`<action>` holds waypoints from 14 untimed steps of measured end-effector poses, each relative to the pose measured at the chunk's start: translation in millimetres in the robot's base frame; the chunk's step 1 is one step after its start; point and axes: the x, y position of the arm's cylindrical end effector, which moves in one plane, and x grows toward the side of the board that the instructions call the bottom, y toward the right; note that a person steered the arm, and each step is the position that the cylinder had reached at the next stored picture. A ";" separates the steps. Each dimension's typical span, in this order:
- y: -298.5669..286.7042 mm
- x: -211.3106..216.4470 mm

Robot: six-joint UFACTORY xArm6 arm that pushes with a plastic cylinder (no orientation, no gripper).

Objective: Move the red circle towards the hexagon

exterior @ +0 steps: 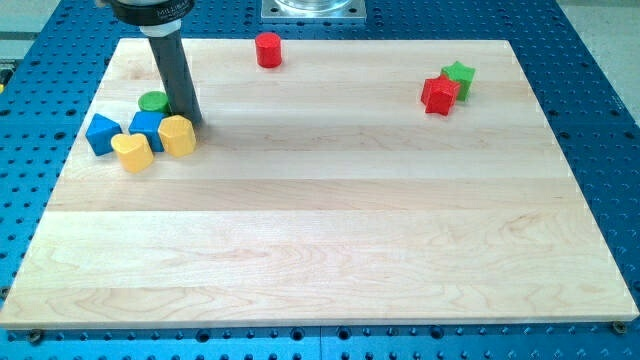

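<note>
The red circle (268, 49) stands near the top edge of the wooden board (330, 230), left of centre. The yellow hexagon (177, 136) sits at the view's left in a cluster with a yellow heart (132, 152), a blue cube (147, 127), a blue triangle block (101, 133) and a green circle (153, 101). My tip (191, 121) rests on the board just above and to the right of the yellow hexagon, touching or nearly touching it, and right of the green circle. The red circle is far from the tip, up and to the right.
A red star (438, 95) and a green star (459, 78) touch each other at the view's upper right. A metal mount plate (313, 9) sits beyond the board's top edge. Blue perforated table (600, 80) surrounds the board.
</note>
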 end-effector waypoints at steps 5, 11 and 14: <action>61.9 -5.7; 169.4 -161.2; 19.9 -98.4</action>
